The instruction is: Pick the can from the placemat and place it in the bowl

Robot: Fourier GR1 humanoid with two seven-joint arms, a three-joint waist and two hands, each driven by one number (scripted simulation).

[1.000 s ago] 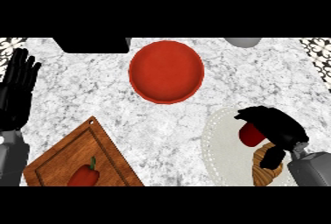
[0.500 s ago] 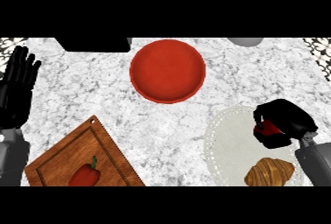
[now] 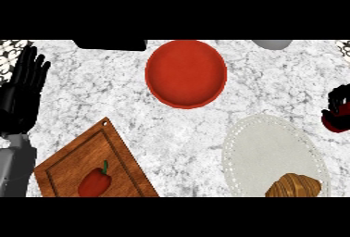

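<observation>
1 can (image 3: pixel 334 124) in right hand (image 3: pixel 340 99), bowl (image 3: pixel 186 73) apart

Pretty bright and even all over, the pale worktop (image 3: pixel 96 106) looks flat-lit from above. The only real shading is a darker band along the lower rim of the red bowl (image 3: pixel 185 73), plus a soft grey sheen on the black left hand (image 3: pixel 21 97).

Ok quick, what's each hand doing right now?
Left hand: open, resting at the left edge.
Right hand: curled round the red can, at the right edge.
</observation>
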